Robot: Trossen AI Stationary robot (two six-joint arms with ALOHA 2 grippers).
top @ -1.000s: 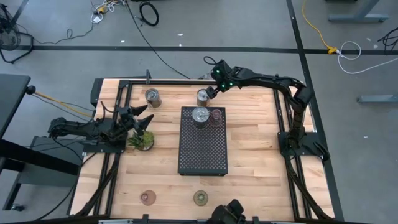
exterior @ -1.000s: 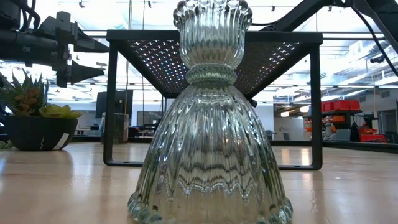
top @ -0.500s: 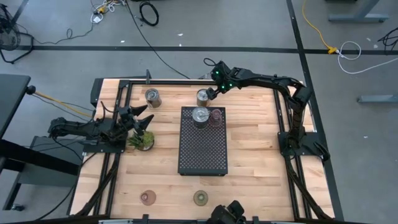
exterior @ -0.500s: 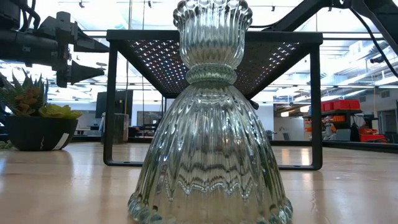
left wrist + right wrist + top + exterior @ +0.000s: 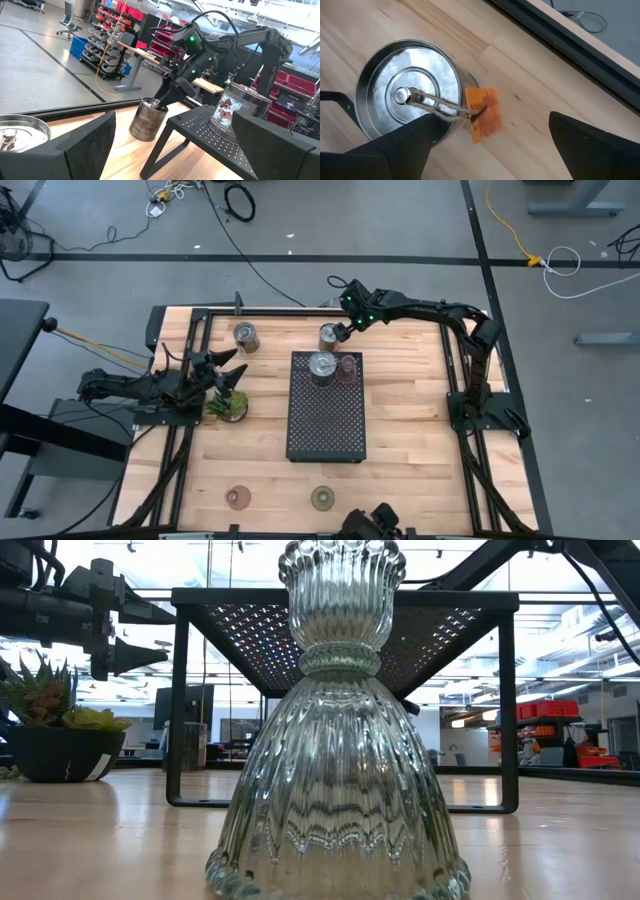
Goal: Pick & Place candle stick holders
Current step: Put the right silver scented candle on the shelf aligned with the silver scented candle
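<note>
**Right fingers spread above a silver cup at the far edge of the surface**

The right fingers [image 5: 485, 145] are seen parted and empty, hovering just over a shiny silver metal cup holder with an orange tag [image 5: 410, 95]; one finger lies over the cup's rim, the other well to the side over bare wood. In the high view the right gripper [image 5: 341, 330] sits beside that cup [image 5: 328, 337], which stands on the wooden surface [image 5: 420, 430] just beyond the black perforated rectangular tray [image 5: 325, 420].

The step in hand is judged to be the approach for a grasp. It would be done well if the fingers were centred so that the cup falls between them, then lowered past the rim before closing; the tag and its wire should be kept clear of the pads.

Farther out, a second silver cup [image 5: 321, 366] and a small pinkish glass piece [image 5: 347, 365] rest on the tray. A third silver cup [image 5: 246, 336] stands well to the side, and two glass candle holders stand at the near edge.

The left fingers [image 5: 228, 370] are released and wait near a small green leafy plant [image 5: 228, 407].

The low view is largely blocked by a ribbed clear glass piece [image 5: 340, 730]. The tag's lettering cannot be read, and the cup's height off the wood cannot be judged.
</note>
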